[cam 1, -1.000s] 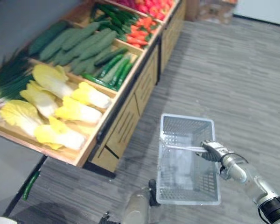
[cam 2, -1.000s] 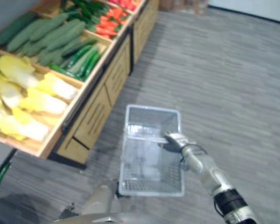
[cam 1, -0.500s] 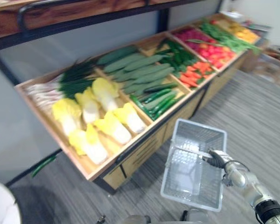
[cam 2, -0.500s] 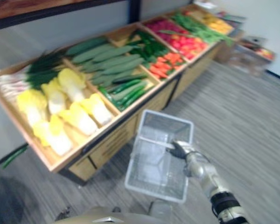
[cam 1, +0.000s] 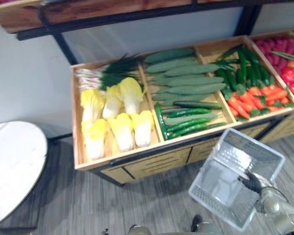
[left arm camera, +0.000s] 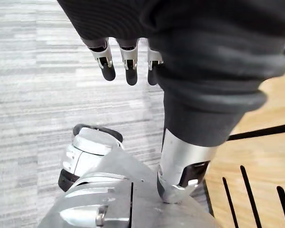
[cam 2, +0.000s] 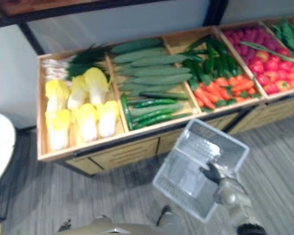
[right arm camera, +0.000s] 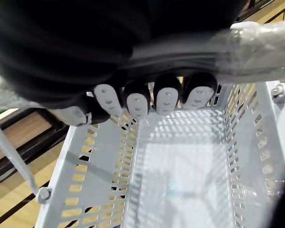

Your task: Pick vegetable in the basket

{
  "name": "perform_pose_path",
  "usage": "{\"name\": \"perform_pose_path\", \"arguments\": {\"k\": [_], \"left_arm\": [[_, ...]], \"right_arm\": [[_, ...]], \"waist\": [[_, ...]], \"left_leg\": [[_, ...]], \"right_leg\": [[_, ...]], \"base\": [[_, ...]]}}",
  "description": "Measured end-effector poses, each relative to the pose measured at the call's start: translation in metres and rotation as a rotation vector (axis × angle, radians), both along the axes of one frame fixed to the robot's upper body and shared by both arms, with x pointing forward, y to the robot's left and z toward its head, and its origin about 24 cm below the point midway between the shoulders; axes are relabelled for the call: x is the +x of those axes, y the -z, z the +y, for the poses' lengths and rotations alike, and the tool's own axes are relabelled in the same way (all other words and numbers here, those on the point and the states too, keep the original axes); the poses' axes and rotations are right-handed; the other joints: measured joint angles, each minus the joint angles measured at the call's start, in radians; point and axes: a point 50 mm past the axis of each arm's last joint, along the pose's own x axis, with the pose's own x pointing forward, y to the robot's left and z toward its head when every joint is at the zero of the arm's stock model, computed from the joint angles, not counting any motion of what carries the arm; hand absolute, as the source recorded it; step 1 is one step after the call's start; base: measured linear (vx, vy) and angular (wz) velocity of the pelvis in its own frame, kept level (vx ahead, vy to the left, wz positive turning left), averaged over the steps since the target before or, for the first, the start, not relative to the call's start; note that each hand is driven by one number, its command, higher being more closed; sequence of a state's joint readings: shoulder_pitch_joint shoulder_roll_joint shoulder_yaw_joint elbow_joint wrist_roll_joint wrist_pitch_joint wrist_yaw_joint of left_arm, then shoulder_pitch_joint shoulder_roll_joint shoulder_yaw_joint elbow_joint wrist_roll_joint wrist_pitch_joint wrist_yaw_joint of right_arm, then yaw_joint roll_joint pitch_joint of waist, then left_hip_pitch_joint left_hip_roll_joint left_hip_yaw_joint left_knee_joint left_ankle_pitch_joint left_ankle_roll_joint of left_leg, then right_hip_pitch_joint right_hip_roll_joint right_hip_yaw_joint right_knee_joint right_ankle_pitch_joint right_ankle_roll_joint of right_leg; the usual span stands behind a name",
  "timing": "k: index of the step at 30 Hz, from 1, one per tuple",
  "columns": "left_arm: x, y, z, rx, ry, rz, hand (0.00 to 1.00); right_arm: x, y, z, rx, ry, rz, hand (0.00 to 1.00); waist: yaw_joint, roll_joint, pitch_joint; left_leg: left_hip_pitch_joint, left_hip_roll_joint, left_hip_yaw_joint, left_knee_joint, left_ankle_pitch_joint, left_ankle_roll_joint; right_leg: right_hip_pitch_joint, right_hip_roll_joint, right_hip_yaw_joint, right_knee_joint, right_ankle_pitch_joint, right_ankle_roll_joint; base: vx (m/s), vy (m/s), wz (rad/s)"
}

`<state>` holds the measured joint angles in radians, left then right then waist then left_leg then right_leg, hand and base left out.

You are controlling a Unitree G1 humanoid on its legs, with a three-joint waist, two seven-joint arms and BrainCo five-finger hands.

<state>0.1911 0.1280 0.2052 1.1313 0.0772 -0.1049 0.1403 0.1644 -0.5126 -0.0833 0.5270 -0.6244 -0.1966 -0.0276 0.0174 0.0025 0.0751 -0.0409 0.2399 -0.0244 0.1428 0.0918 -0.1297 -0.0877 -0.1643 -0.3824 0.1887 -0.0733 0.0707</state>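
My right hand (cam 1: 254, 182) is shut on the handle (right arm camera: 256, 43) of a grey plastic basket (cam 1: 224, 185), which hangs empty in front of the wooden produce stand (cam 1: 152, 159). In the right wrist view its fingers (right arm camera: 152, 102) curl over the handle above the basket's perforated walls (right arm camera: 237, 156). The stand's compartments hold yellow napa cabbages (cam 1: 121, 128), scallions (cam 1: 112, 73), large cucumbers (cam 1: 186, 78), thin dark cucumbers (cam 1: 188, 117), carrots (cam 1: 250, 98) and red vegetables (cam 1: 284, 63). My left hand (left arm camera: 128, 57) hangs low over the floor, fingers straight and holding nothing.
A white round table (cam 1: 12, 166) stands left of the stand. A dark-framed upper shelf (cam 1: 88, 12) overhangs the back of the compartments. Grey striped floor (cam 1: 152, 205) runs along the stand's front, where the basket hangs.
The camera has swung to face the stand squarely, so the whole picture shifted. The basket stays held in my right hand, now showing at the lower right.
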Motion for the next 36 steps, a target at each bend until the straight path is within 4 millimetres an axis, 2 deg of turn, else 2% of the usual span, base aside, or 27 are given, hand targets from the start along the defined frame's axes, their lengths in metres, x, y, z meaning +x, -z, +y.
{"name": "perform_pose_path", "arguments": {"k": [1, 3, 4, 6, 7, 10, 12, 13, 14, 15, 17, 18, 21, 24, 29, 32, 36], "left_arm": [[0.0, 0.0, 0.0, 0.004, -0.002, 0.0, 0.0], [0.0, 0.0, 0.0, 0.006, -0.028, -0.002, 0.0], [0.0, 0.0, 0.0, 0.006, -0.032, -0.004, 0.0], [0.0, 0.0, -0.002, 0.001, -0.058, -0.007, 0.0], [0.002, 0.001, -0.004, 0.0, -0.083, -0.01, 0.0], [0.005, -0.003, 0.009, 0.053, -0.203, -0.038, 0.0], [0.007, -0.007, 0.018, 0.083, -0.309, -0.077, 0.0], [0.013, -0.01, 0.024, 0.098, -0.358, -0.118, 0.0], [0.027, -0.022, 0.038, 0.149, -0.434, -0.214, 0.0], [0.033, -0.028, 0.045, 0.176, -0.459, -0.263, 0.0], [0.059, -0.055, 0.066, 0.283, -0.487, -0.437, 0.0], [0.081, -0.083, 0.079, 0.37, -0.482, -0.595, 0.0], [0.104, -0.117, 0.086, 0.468, -0.45, -0.763, 0.0], [0.127, -0.149, 0.079, 0.543, -0.413, -0.909, 0.0], [0.145, -0.168, 0.072, 0.579, -0.392, -0.998, 0.0], [0.152, -0.18, 0.069, 0.592, -0.393, -1.052, 0.0], [0.16, -0.183, 0.065, 0.581, -0.384, -1.074, 0.0]], "right_arm": [[-0.003, 0.0, -0.003, 0.002, 0.031, -0.011, 1.0], [-0.015, 0.004, -0.009, 0.026, 0.155, -0.05, 1.0], [-0.018, 0.005, -0.009, 0.034, 0.181, -0.055, 1.0], [-0.025, 0.008, -0.011, 0.051, 0.229, -0.059, 1.0], [-0.027, 0.008, -0.013, 0.054, 0.249, -0.064, 1.0], [-0.03, 0.019, -0.005, 0.096, 0.284, -0.038, 1.0], [-0.033, 0.019, -0.007, 0.094, 0.315, -0.05, 1.0], [-0.035, 0.018, -0.012, 0.091, 0.339, -0.058, 1.0], [-0.042, 0.023, -0.017, 0.108, 0.393, -0.043, 1.0], [-0.045, 0.025, -0.019, 0.116, 0.412, -0.033, 1.0], [-0.056, 0.034, -0.022, 0.139, 0.468, 0.008, 1.0], [-0.064, 0.039, -0.024, 0.142, 0.499, 0.039, 1.0], [-0.073, 0.044, -0.027, 0.148, 0.537, 0.063, 1.0], [-0.078, 0.047, -0.03, 0.158, 0.576, 0.076, 1.0], [-0.073, 0.048, -0.027, 0.174, 0.573, 0.069, 1.0], [-0.074, 0.05, -0.025, 0.176, 0.567, 0.081, 1.0], [-0.073, 0.053, -0.021, 0.181, 0.553, 0.101, 1.0]], "waist": [[-0.002, 0.0, 0.0], [-0.022, 0.005, 0.003], [-0.026, 0.006, 0.003], [-0.041, 0.023, 0.002], [-0.043, 0.04, 0.006], [-0.03, 0.012, 0.019], [-0.03, 0.009, 0.016], [-0.03, 0.016, 0.018], [-0.032, 0.026, 0.015], [-0.031, 0.029, 0.013], [-0.024, 0.035, 0.01], [-0.019, 0.036, 0.009], [-0.018, 0.035, 0.008], [-0.018, 0.035, 0.008], [-0.041, 0.03, 0.006], [-0.044, 0.021, 0.001], [-0.045, 0.012, 0.0]], "left_leg": [[-0.002, 0.004, 0.064, 0.0, 0.006, 0.008], [-0.009, 0.005, 0.263, -0.024, 0.009, 0.012], [-0.008, -0.001, 0.287, -0.049, 0.009, 0.012], [-0.007, -0.004, 0.316, -0.139, 0.0, 0.002], [-0.008, 0.008, 0.316, -0.183, -0.038, -0.015], [-0.009, -0.015, 0.357, -0.188, -0.042, -0.01], [-0.004, -0.037, 0.384, -0.189, -0.05, -0.003], [-0.002, -0.046, 0.397, -0.189, -0.053, -0.001], [0.002, -0.061, 0.403, -0.19, -0.055, 0.002], [0.005, -0.066, 0.405, -0.191, -0.056, 0.004], [0.016, -0.074, 0.405, -0.191, -0.054, 0.012], [0.026, -0.079, 0.403, -0.192, -0.057, 0.016], [0.026, -0.084, 0.398, -0.194, -0.057, 0.017], [0.027, -0.085, 0.392, -0.196, -0.057, 0.018], [0.029, -0.085, 0.392, -0.196, -0.057, 0.019], [0.033, -0.083, 0.398, -0.196, -0.057, 0.019], [0.033, -0.08, 0.407, -0.196, -0.057, 0.019]], "right_leg": [[0.013, -0.001, -0.017, -0.013, -0.003, -0.004], [0.031, -0.001, -0.073, -0.052, -0.002, -0.008], [0.03, 0.002, -0.082, -0.059, -0.003, -0.002], [0.021, 0.029, -0.104, -0.086, 0.009, 0.011], [0.0, 0.051, -0.103, -0.092, 0.022, 0.012], [-0.011, 0.047, -0.035, -0.149, 0.082, 0.024], [-0.011, 0.036, -0.001, -0.179, 0.113, 0.03], [-0.011, 0.033, 0.009, -0.19, 0.126, 0.033], [-0.011, 0.021, 0.018, -0.196, 0.137, 0.034], [-0.009, 0.018, 0.021, -0.196, 0.138, 0.034], [0.0, 0.011, 0.025, -0.198, 0.14, 0.035], [0.008, 0.01, 0.029, -0.201, 0.14, 0.035], [0.008, 0.01, 0.029, -0.203, 0.14, 0.035], [0.009, 0.012, 0.027, -0.205, 0.145, 0.033], [0.011, 0.014, 0.028, -0.205, 0.146, 0.032], [0.011, 0.017, 0.037, -0.21, 0.15, 0.029], [0.011, 0.025, 0.049, -0.229, 0.162, 0.025]], "base": [[-0.02, -0.198, 0.8], [-0.08, -0.074, 0.72], [-0.11, 0.032, 0.6], [-0.1, 0.066, 0.38], [-0.09, 0.125, 0.04], [-0.07, 0.102, -0.31], [0.01, 0.099, -0.4], [0.03, 0.095, -0.23], [0.03, 0.089, -0.17], [0.05, 0.074, -0.1], [0.08, 0.048, -0.04], [0.08, 0.028, -0.04], [0.04, 0.011, -0.02], [0.03, -0.005, 0.0], [0.0, -0.002, -0.01], [-0.01, -0.009, -0.07], [-0.01, -0.015, -0.1]]}}
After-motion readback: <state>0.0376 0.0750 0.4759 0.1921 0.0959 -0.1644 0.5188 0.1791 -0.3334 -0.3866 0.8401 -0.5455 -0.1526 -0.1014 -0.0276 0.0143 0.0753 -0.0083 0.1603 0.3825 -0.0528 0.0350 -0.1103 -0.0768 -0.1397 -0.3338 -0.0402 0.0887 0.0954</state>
